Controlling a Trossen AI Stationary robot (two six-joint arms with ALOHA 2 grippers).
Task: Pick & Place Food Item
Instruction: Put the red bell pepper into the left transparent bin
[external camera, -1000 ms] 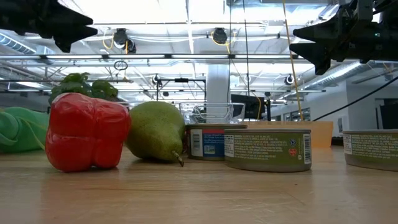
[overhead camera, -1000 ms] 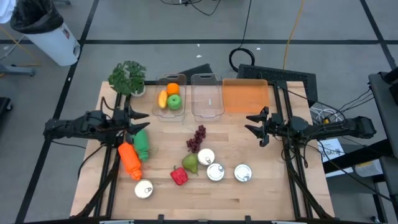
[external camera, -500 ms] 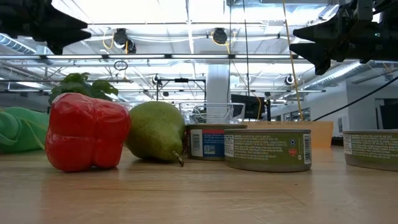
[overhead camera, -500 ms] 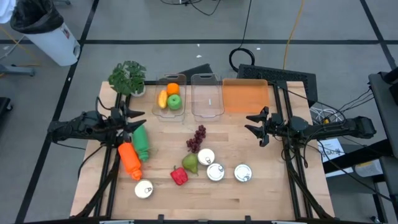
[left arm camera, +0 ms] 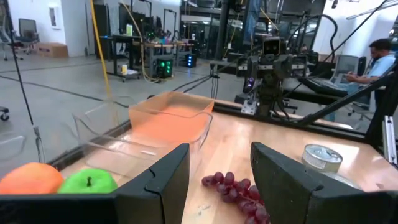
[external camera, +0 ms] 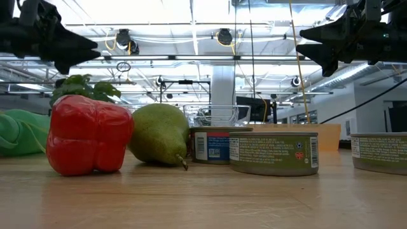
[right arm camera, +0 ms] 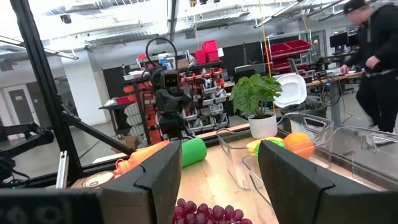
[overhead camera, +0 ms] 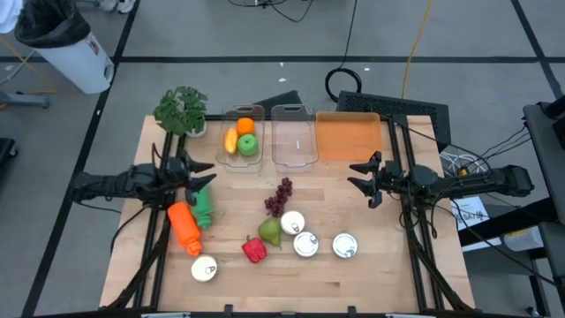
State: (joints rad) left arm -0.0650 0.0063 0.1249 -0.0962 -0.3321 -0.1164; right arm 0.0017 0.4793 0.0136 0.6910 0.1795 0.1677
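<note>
A pale wooden surface point(overhead camera: 371, 274) stands on a grey floor, seen from above; level with it, a workshop with ceiling lights and racks fills the background. A white bin point(overhead camera: 66, 49) sits off the surface at 10 o'clock.

Left to right: a potted plant point(overhead camera: 181, 109) at the 11 o'clock corner. The left gripper point(overhead camera: 201, 172) hovers at 9 o'clock, fingers spread with nothing between them, high above a green soft item point(overhead camera: 202, 205). Beside that lies one orange carrot-like item point(overhead camera: 184, 228), and nearer 7 o'clock one can point(overhead camera: 204, 268).

Along the 12 o'clock edge sit three containers: a clear one point(overhead camera: 240, 137) holding one orange, one green apple and one yellow fruit, an empty clear one point(overhead camera: 294, 137), and an orange-tinted one point(overhead camera: 348, 137).

Near the centre lie one bunch of dark grapes point(overhead camera: 280, 196), one pear point(overhead camera: 270, 231), one red pepper point(overhead camera: 254, 250), and three more cans point(overhead camera: 306, 244), four in all. In the level view the pepper touches the pear.

The right gripper point(overhead camera: 364, 177) hovers at 3 o'clock, fingers spread and empty, well apart from the food.

Open wood lies along the 6 o'clock edge and between the cans and the right edge. A person point(right arm camera: 376, 56) stands in the room beyond; another point(left arm camera: 373, 59) sits at a desk.
</note>
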